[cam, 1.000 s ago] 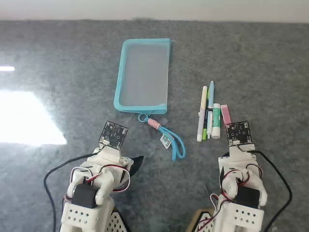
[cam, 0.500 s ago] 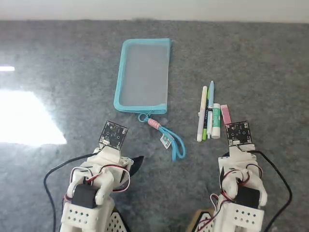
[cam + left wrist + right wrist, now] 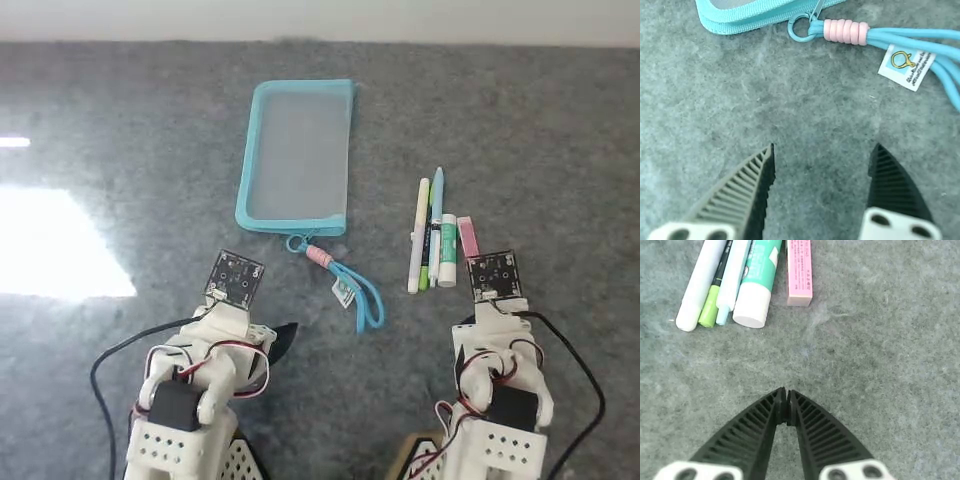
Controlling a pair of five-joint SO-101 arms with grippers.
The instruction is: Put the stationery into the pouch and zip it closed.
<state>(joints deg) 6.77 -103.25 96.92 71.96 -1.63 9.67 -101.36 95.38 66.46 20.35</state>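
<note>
A light-blue mesh pouch [image 3: 296,155] lies flat at the table's middle back, its zipper ring [image 3: 799,28] tied to a pink-bound blue strap [image 3: 357,290] with a white tag [image 3: 906,60]. Right of it, several pieces of stationery lie side by side: a white pen [image 3: 417,234], a green marker [image 3: 711,305], a pale blue pen [image 3: 436,215], a green-and-white glue stick [image 3: 447,249] and a pink eraser [image 3: 467,237]. My left gripper [image 3: 822,162] hangs open just short of the strap. My right gripper [image 3: 786,396] is shut and empty, just short of the stationery.
The grey felt table [image 3: 560,150] has free room all around the pouch and stationery. A bright glare patch [image 3: 50,245] lies at the left. Both arm bases [image 3: 190,400] sit at the near edge.
</note>
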